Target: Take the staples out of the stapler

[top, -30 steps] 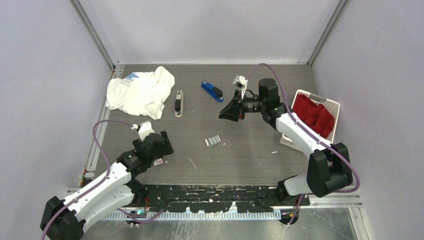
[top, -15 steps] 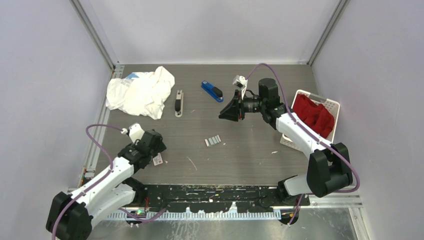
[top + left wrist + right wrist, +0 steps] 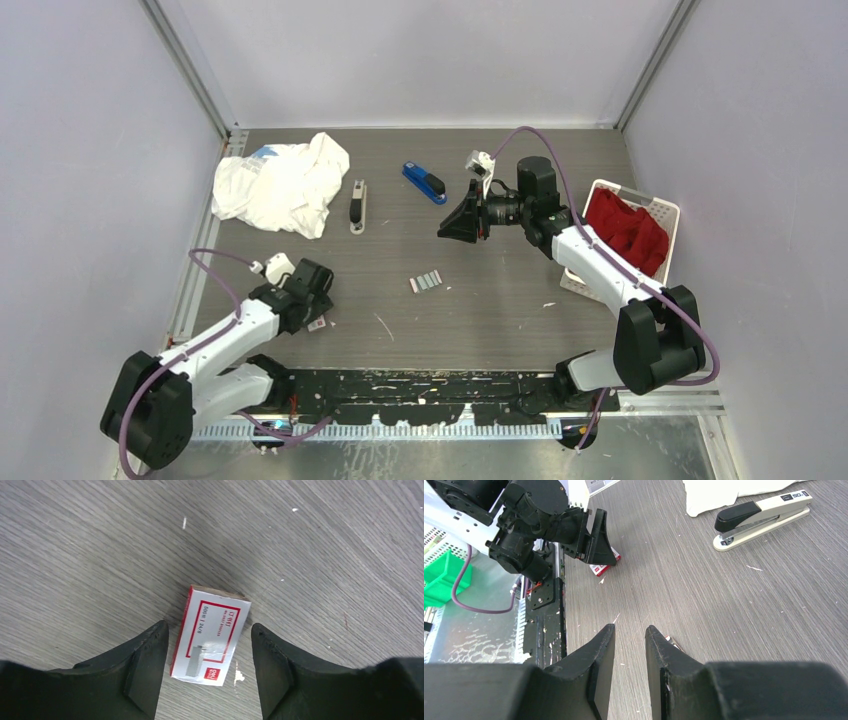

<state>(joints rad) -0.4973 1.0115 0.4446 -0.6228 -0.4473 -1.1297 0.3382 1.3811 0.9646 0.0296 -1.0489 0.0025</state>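
The staples (image 3: 427, 281) are short silvery strips lying together on the table's middle. A beige-and-black stapler (image 3: 357, 206) lies behind them; it also shows in the right wrist view (image 3: 764, 515). A blue stapler (image 3: 424, 182) lies further back. My left gripper (image 3: 312, 303) is open and low over a small red-and-white card box (image 3: 210, 635), its fingers on either side without touching it. My right gripper (image 3: 448, 228) hovers between the blue stapler and the staples. Its jaws (image 3: 630, 628) are a narrow gap apart and empty.
A crumpled white cloth (image 3: 280, 185) lies at the back left. A white basket (image 3: 662, 208) holding a red cloth stands at the right edge. Grey walls close in the table on three sides. The arms' black base rail (image 3: 420, 385) runs along the near edge.
My left arm has folded back and down, and its gripper has moved lower over the card box. The box, staples, staplers and right arm have not moved.
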